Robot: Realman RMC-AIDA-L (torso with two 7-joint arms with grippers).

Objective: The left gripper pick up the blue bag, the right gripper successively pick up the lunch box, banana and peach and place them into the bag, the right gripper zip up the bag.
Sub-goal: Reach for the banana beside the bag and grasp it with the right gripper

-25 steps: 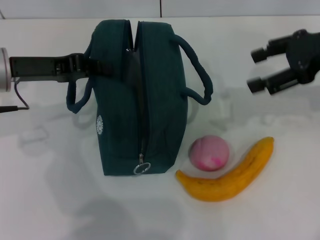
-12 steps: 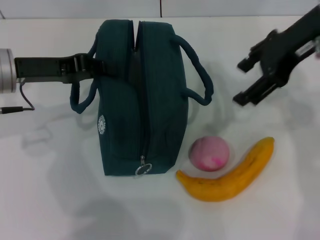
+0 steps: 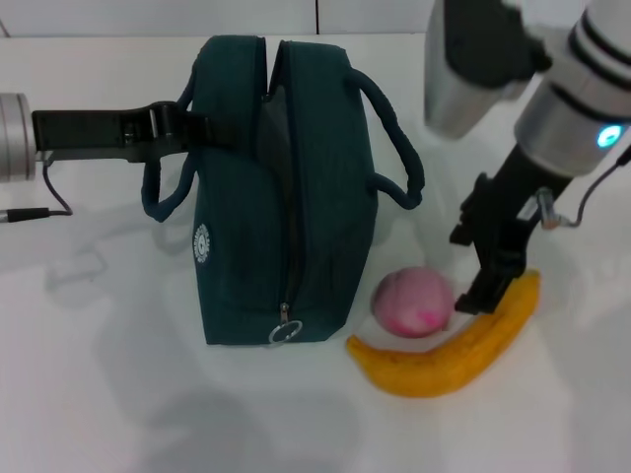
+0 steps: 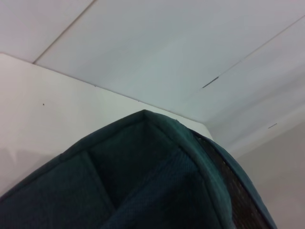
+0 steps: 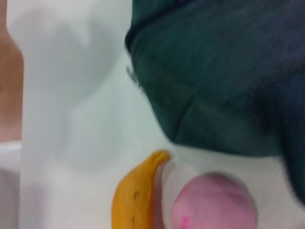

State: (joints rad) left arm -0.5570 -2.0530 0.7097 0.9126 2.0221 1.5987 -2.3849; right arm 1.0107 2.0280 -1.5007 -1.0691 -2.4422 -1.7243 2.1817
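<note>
Step in hand, by my read: right gripper [image 3: 493, 261] going for the banana [image 3: 449, 347], lunch box presumably bagged already (not visible anywhere). It hangs just above the banana's far end, beside the peach [image 3: 413, 301], fingers spread. Come down astride the banana body, not its tip, and keep clear of the peach so you don't roll it. Left gripper [image 3: 187, 128] is clamped on the left side of the blue bag [image 3: 281, 197], which stands on the counter [image 3: 99, 374] with the zip partly parted.

Hidden: bag interior can't be seen. Right wrist view shows no fingers. Banana's far end is partly covered by the gripper.
</note>
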